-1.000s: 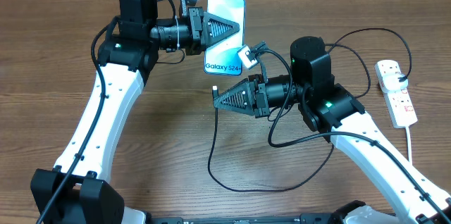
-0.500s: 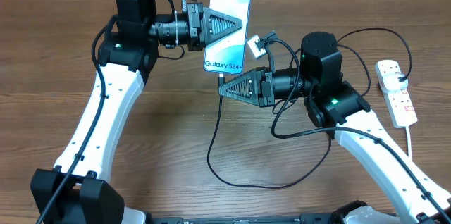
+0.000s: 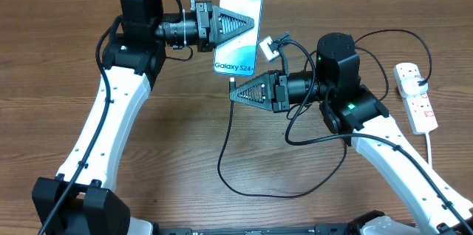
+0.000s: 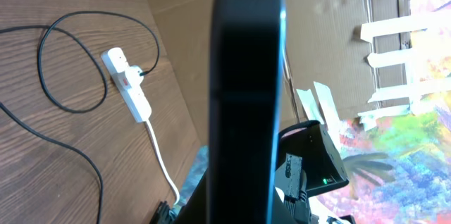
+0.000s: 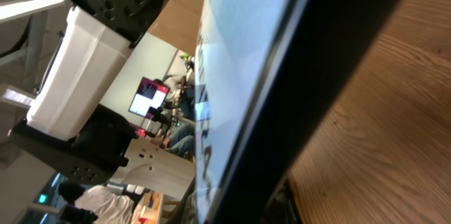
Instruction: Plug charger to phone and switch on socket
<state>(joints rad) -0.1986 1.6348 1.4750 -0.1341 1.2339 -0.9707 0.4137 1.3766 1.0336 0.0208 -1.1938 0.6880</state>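
Note:
My left gripper [image 3: 250, 22] is shut on the phone [image 3: 238, 43] and holds it above the table, screen up, with "Galaxy S24" readable. In the left wrist view the phone [image 4: 243, 97] stands edge-on as a dark slab. My right gripper [image 3: 233, 93] is shut on the charger's plug tip [image 3: 231, 82], right at the phone's lower edge; I cannot tell if it is inserted. The charger's cable [image 3: 222, 162] hangs down and loops on the table. In the right wrist view the phone [image 5: 239, 76] crosses the middle of the frame. The socket [image 3: 414, 96] lies at the far right.
A black plug and a white cord [image 3: 431, 146] sit at the socket, which also shows in the left wrist view as a white strip [image 4: 130, 86]. Black cable curls [image 4: 63, 97] lie on the wooden table [image 3: 177, 139]. Cardboard walls [image 4: 211, 13] stand behind.
Over the last second the right gripper moved up and right with the plug tip to the phone's lower edge. The left gripper shifted the phone slightly. Little has changed in the last half second.

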